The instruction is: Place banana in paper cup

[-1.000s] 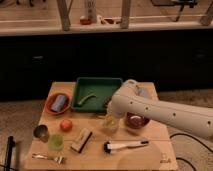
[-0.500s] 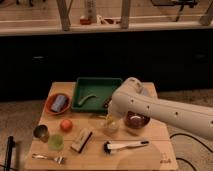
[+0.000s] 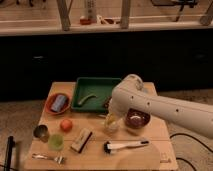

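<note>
One gripper (image 3: 111, 113) hung at the end of the smooth white arm (image 3: 165, 107), just above the paper cup (image 3: 113, 127) near the middle of the wooden table (image 3: 156, 150). It was closed but mostly hidden by the bulky wrist, so I could not tell whether it had hold of the banana (image 3: 110, 119). That slim yellow taper stood nearly upright right beneath it, lower end inside the round white cup, with a glossy dark red bowl (image 3: 137, 119) just to the right, a rectangular green tray (image 3: 80, 92) holding a thin curved pod (image 3: 89, 98) behind, and a white-handled brush (image 3: 126, 145) lying flat in front.
</note>
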